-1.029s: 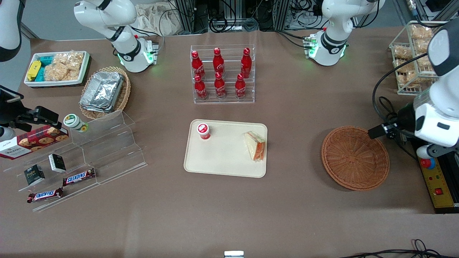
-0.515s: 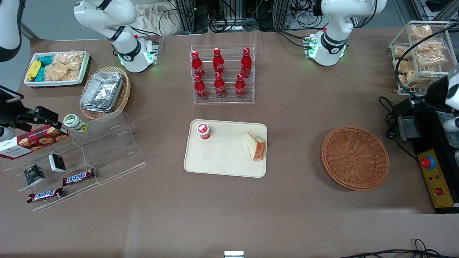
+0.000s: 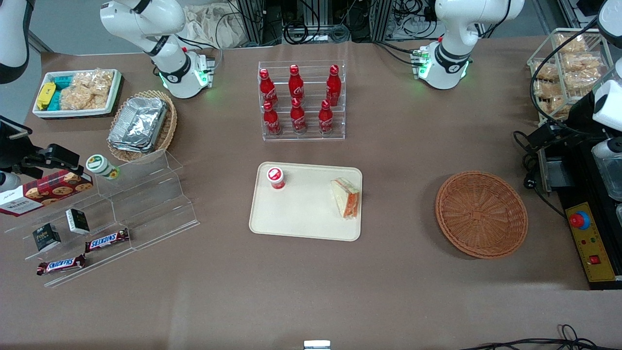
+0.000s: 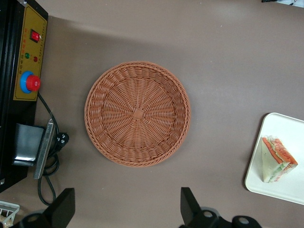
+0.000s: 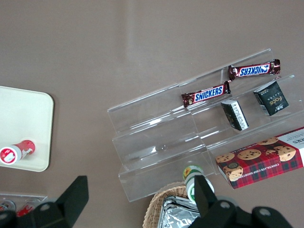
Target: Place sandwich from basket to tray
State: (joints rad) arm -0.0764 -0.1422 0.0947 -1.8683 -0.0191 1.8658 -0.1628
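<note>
Front view, sandwich [image 3: 346,197] at tray [image 3: 303,214] edge, claw [image 4: 127,211] probably open

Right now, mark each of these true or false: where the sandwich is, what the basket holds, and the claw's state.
1. The sandwich lies on the tray. True.
2. The basket holds a bottle. False: it holds nothing.
3. The claw is shut on the sandwich. False: it is open, holding nothing, above the basket.
4. A red-capped cup stands on the tray. True.
5. The sandwich touches the cup. False: they sit apart.
</note>
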